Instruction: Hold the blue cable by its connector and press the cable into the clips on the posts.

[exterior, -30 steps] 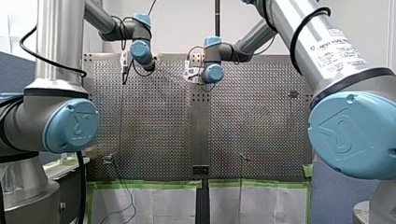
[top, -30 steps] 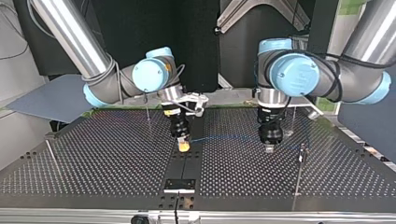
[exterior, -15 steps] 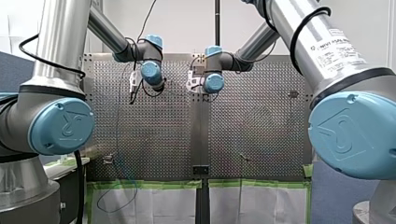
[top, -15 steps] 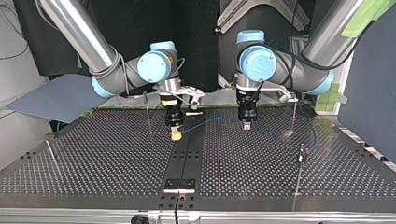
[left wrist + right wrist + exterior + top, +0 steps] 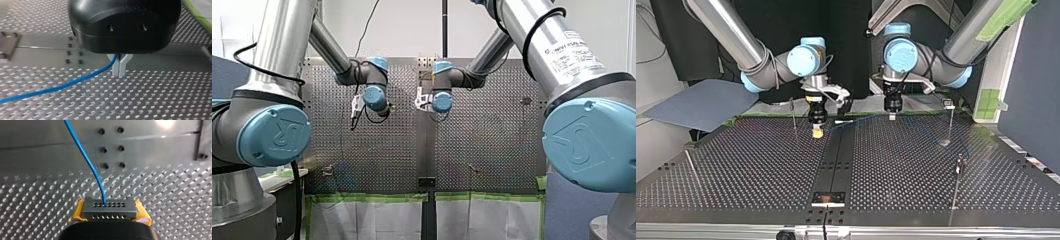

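Blue cable (image 5: 86,157) hangs over the worktop (image 5: 736,170) between both arms — right jaws clamp its connector (image 5: 109,210), left jaws pinch the cable itself. Probably keeps it straight for the posts (image 5: 950,120).

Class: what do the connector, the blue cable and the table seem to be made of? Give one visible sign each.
The connector: grey metal or hard plastic, matte, sharp-edged, rows of holes. The blue cable: probably plastic sheath, smooth, curving. The table: likely metal sheet, perforated, glinting.
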